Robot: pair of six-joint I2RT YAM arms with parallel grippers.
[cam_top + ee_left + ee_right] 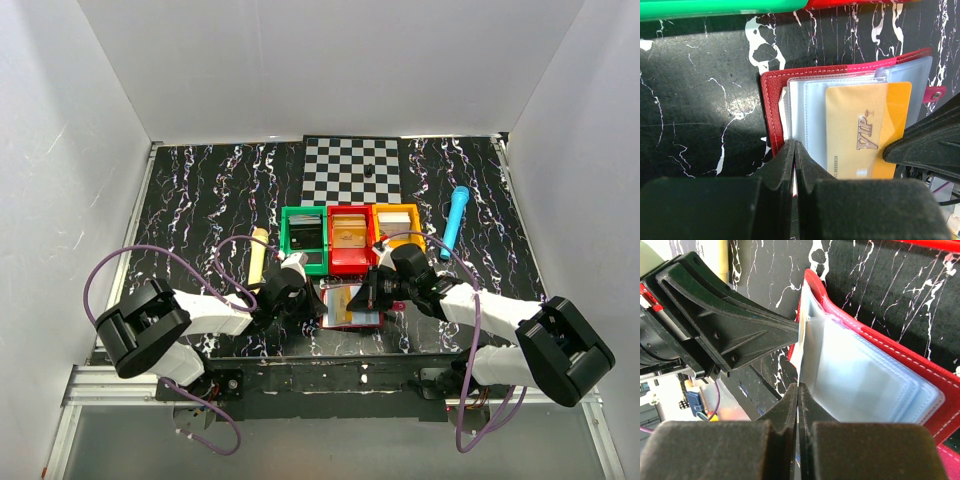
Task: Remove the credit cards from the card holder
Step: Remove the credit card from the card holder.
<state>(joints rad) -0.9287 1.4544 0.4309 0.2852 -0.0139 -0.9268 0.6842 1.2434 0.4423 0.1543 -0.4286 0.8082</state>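
Card holder (774, 110): small flat bifold, lying open on the black white-veined marble-look worktop (200, 200). It sits at the middle of the near edge, just in front of the red bin (348, 235). The outer cover is dark red and leather-like, with a pale stitch line along the border. Inside is a stack of clear, glossy pale blue-grey plastic sleeves. A small red tab with a metal snap sticks out on the right side. The holder's long axis runs parallel to the near edge, with the open face up.

Gold card (860, 125): rectangular, printed "VIP", tucked among the sleeves. Its right strip shows a deeper orange. Its long axis runs from near edge to far edge.

Left claw (794, 150): black fingers pressed fully together, pinching the left edge of the holder about midway along.

Right claw (797, 392): fingers closed on a thin pale sleeve edge at the holder's right part. Whether the card is in the pinch cannot be told.

Also on the worktop:
- A green bin (305, 235) and an orange bin (395, 230) flank the red one, all hard plastic.
- A checkered mat (352, 170) lies at the far edge.
- A blue cylinder (455, 215) is to the right of the bins.
- A pale yellow stick (258, 255) is to their left.
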